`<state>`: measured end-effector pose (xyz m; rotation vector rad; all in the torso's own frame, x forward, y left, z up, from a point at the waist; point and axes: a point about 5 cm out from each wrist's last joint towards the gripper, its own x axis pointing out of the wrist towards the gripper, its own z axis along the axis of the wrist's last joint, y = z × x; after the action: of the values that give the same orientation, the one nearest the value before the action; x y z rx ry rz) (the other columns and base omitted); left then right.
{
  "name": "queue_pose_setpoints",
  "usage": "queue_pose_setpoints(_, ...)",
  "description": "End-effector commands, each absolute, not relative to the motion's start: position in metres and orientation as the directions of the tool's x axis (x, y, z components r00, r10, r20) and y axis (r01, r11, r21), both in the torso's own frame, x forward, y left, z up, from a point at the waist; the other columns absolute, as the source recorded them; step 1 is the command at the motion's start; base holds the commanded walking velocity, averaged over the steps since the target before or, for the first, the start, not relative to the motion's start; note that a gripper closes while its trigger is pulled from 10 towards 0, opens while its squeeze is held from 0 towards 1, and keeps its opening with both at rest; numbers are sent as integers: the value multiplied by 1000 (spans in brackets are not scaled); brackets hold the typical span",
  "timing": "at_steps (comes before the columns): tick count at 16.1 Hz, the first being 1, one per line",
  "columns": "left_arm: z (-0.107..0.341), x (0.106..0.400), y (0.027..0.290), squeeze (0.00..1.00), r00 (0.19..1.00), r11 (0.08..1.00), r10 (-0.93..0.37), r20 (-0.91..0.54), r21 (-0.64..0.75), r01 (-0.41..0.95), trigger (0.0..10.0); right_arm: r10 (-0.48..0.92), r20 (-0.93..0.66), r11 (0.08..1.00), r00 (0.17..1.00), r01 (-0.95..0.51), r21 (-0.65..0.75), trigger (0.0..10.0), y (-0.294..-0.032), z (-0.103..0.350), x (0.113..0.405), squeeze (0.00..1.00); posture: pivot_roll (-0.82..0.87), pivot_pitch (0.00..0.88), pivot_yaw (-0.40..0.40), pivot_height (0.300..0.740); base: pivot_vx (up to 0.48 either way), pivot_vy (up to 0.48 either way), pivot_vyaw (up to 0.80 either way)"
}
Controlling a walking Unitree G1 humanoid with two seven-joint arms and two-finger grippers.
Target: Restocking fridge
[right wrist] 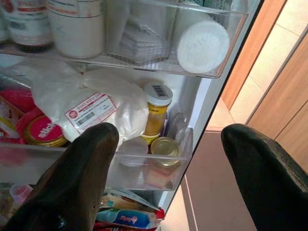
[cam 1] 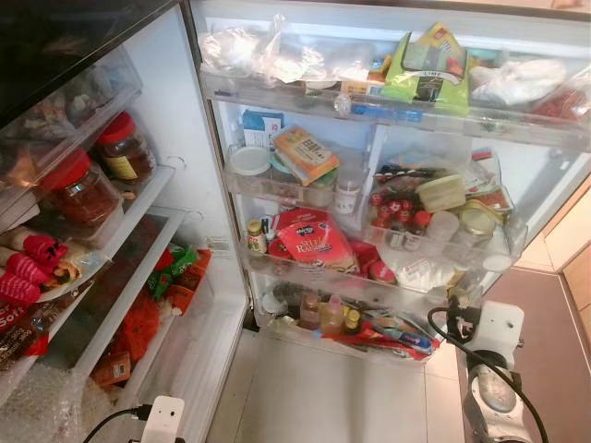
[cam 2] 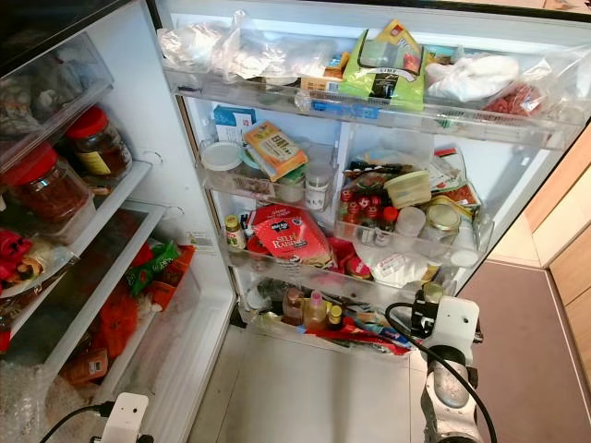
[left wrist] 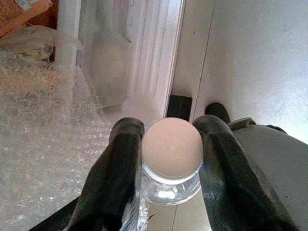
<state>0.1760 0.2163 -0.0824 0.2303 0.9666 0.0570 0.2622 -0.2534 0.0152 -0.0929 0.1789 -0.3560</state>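
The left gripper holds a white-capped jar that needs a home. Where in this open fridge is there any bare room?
Little is free. The glass shelf below the red-lidded jars looks bare. The door bins are packed, top to bottom. The white-capped jar sits in the left gripper.

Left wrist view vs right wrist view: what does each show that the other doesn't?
Left wrist view alone: the left claw shut on a clear jar with a white lid, with bubble wrap beside it and pale floor beyond.

Right wrist view alone: the right claw open, holding nothing, facing the fridge door shelves, where a white bag with a barcode label, a yellow bottle and a gold-lidded jar sit, with a wooden cabinet to one side.

Shared: each looks along its own two black fingers toward part of the open fridge.
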Motion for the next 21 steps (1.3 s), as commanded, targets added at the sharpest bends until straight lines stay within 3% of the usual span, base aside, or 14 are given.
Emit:
queue_pose_setpoints(1,-84,172,219,0,558,970,154,-815,232,71,10000,-323,-142,945,936,311,-100,10000,-244,16,265,0,-128,39,25,740,0,0,0)
queue_pose_setpoints(18,-84,170,220,0,560,969,146,-815,232,84,10000,-274,-119,959,954,261,-115,10000,-238,18,266,0,-134,15,27,740,0,0,0)
queue_pose_setpoints(21,-84,169,220,0,561,969,145,-815,231,85,10000,-277,-116,957,954,264,-117,10000,-240,18,266,0,-136,9,27,740,256,0,0)
